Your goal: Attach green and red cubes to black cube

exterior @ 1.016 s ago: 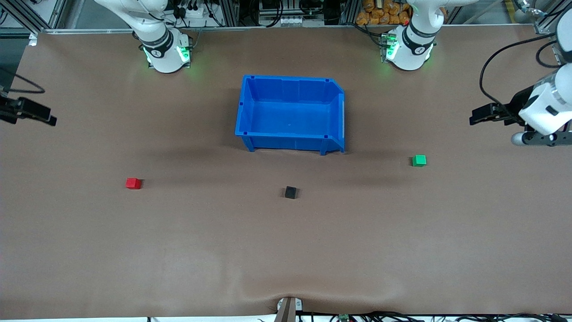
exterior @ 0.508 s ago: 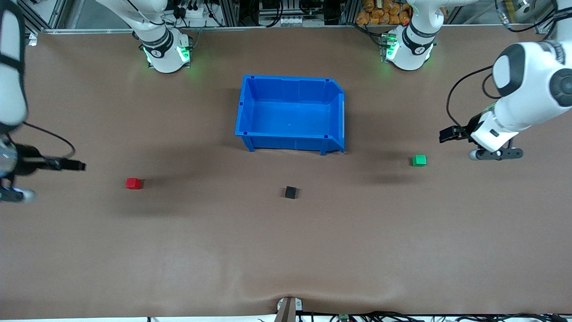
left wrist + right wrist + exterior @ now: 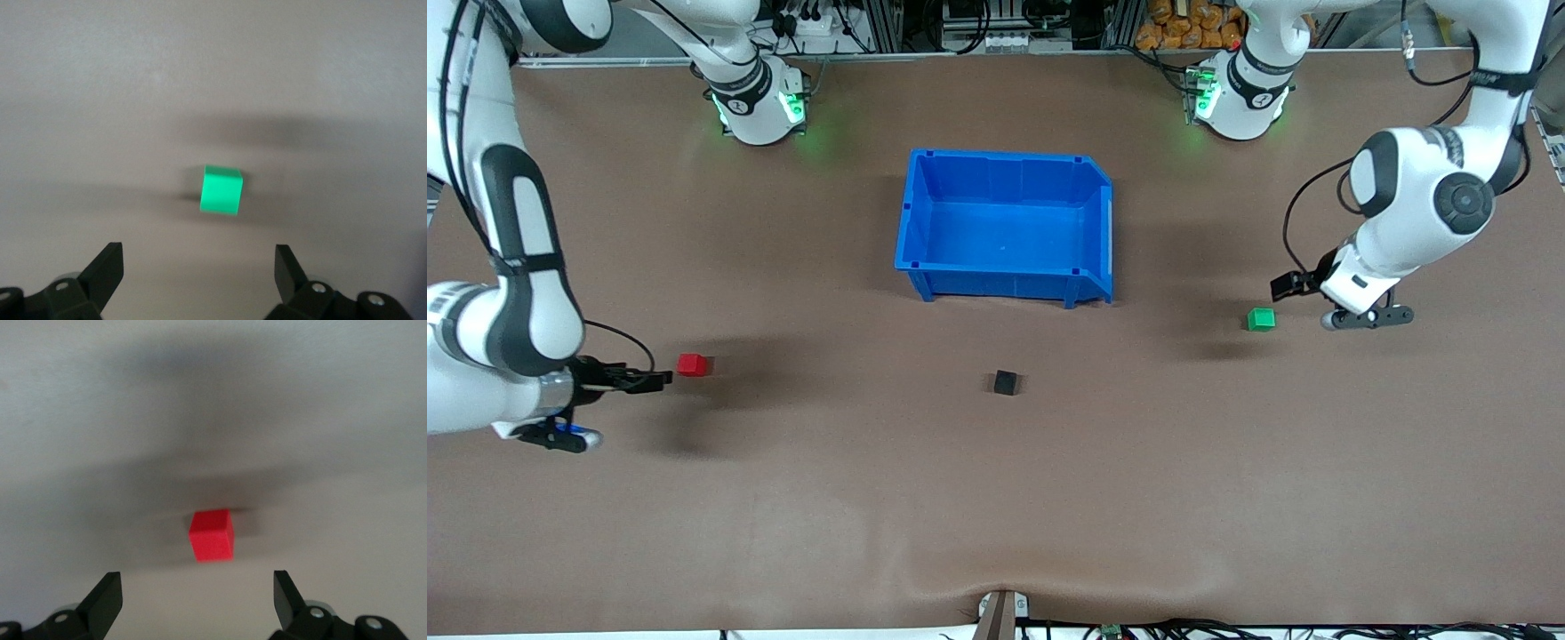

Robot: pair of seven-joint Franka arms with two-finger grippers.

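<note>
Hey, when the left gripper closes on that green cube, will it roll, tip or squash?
The green cube looks solid with flat faces, so probably stiff and unlikely to roll. It sits flat on the table, so tipping seems unlikely. Being small, it is probably light, and an off-centre touch might nudge it.

Front view evenly bright and sharp; soft arm shadows lie on the table (image 3: 996, 498) at mid-frame. Both wrist views are blurred, pale, with broad grey shadow bands across upper frame.

Both hands nearer their cubes.
</note>
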